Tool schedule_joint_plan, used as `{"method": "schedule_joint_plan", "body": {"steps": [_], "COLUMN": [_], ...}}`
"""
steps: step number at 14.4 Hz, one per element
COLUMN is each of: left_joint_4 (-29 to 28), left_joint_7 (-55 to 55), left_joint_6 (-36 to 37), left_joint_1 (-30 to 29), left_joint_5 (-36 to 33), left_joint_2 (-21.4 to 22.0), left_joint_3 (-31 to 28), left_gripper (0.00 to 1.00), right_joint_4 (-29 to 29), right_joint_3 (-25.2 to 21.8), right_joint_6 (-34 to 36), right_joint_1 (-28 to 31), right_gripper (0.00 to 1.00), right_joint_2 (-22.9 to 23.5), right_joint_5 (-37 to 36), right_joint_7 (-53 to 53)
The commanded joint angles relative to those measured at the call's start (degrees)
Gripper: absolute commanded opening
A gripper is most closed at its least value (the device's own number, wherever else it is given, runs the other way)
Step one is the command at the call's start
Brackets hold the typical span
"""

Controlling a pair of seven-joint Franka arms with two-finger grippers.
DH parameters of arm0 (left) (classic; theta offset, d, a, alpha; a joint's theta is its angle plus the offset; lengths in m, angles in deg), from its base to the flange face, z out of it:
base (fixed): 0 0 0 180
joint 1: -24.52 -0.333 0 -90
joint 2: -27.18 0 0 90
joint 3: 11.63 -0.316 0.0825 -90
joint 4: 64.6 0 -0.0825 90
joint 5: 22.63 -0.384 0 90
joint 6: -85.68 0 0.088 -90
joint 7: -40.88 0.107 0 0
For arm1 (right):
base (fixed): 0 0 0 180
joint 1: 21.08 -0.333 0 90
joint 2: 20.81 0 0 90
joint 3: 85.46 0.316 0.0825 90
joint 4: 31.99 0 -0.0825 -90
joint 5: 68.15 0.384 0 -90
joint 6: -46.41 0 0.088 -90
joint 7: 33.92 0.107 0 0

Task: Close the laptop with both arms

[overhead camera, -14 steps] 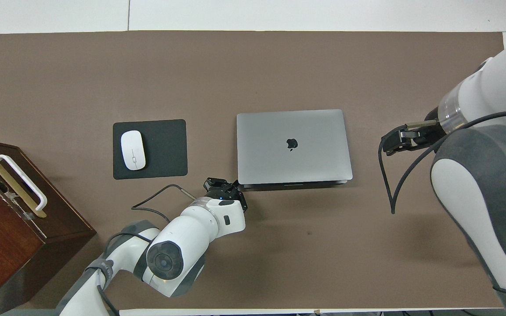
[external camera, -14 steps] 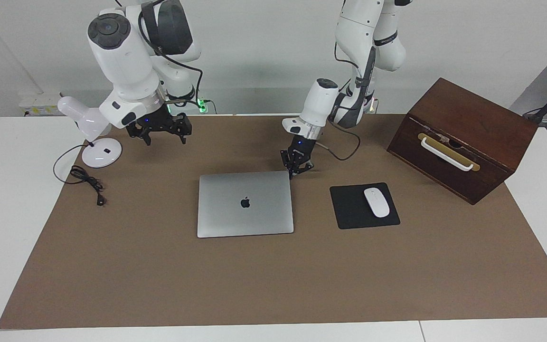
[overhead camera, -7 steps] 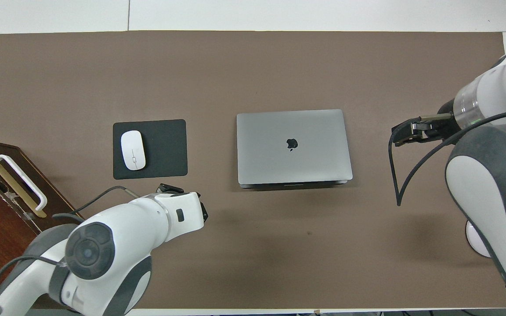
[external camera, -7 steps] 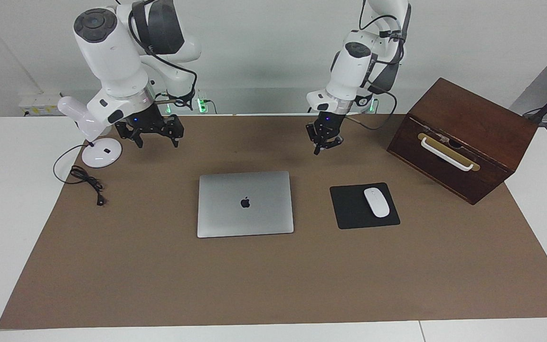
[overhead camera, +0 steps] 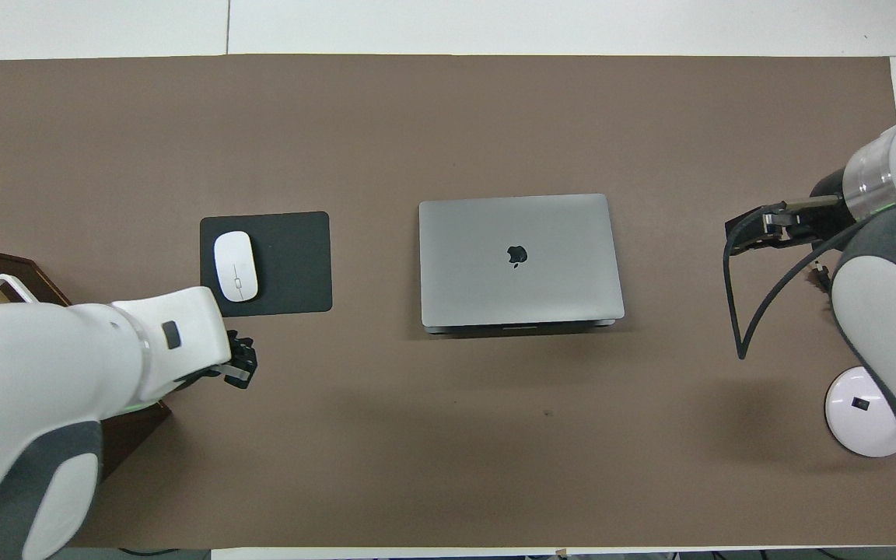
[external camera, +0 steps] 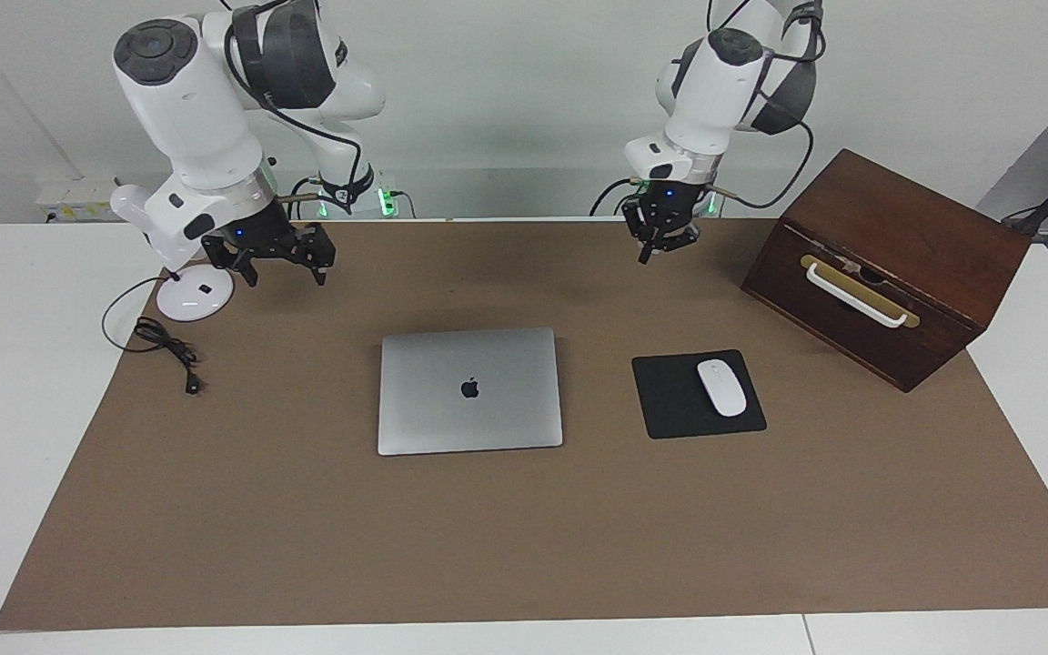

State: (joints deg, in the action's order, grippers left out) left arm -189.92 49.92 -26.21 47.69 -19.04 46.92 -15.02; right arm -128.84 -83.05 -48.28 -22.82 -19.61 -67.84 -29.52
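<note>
At the right arm's end of the table stands a white desk lamp with a round base (external camera: 195,293), its black cord (external camera: 165,344) coiled on the brown mat (external camera: 524,546) and the white tabletop beside it. The right gripper (external camera: 275,271) hangs in the air over the mat just beside that lamp base, its two black fingers spread wide and holding nothing. In the middle of the mat lies the slim silver-grey metal laptop (external camera: 469,390), lid shut flat with the dark apple logo facing up, touched by neither arm. The left gripper (external camera: 656,249) hangs over the mat's edge nearest the robots, well apart from the laptop; its fingers are only slightly parted. Beside the laptop, toward the left arm's end, a white mouse (external camera: 722,387) rests on a black rectangular mouse pad (external camera: 670,400). Past it sits a dark wooden box with a white handle (external camera: 888,264).
</note>
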Motion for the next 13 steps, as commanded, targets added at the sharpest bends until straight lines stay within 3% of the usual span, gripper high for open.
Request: {"method": "schedule_joint_plan", "body": {"steps": [1, 6, 10, 13], "left_joint_4": [2.9, 5.3, 10.8, 20.2], "left_joint_7": [0.1, -1.0, -3.3, -3.4], "left_joint_6": [2.9, 3.6, 4.4, 11.7], "left_joint_1": [-5.3, -14.7, -16.6, -17.3], "left_joint_5": [-0.7, -0.8, -0.7, -2.0], "left_joint_2": [-1.5, -1.3, -3.2, -7.5], "left_joint_3": [0.3, 0.4, 0.3, 0.3], "left_gripper": [1.00, 1.00, 1.00, 1.00], "right_joint_4": [0.2, 2.4, 2.4, 2.3], "right_joint_3": [0.9, 1.3, 1.3, 1.3], "right_joint_6": [0.9, 3.5, 3.5, 3.5], "right_joint_1": [2.0, 3.7, 2.7, 2.6], "right_gripper": [1.00, 1.00, 1.00, 1.00], "right_joint_2": [-0.3, 0.6, 0.4, 0.4], "right_joint_5": [-1.0, -0.7, -0.6, -0.6], "right_joint_7": [-1.6, -1.7, -1.6, -1.6]}}
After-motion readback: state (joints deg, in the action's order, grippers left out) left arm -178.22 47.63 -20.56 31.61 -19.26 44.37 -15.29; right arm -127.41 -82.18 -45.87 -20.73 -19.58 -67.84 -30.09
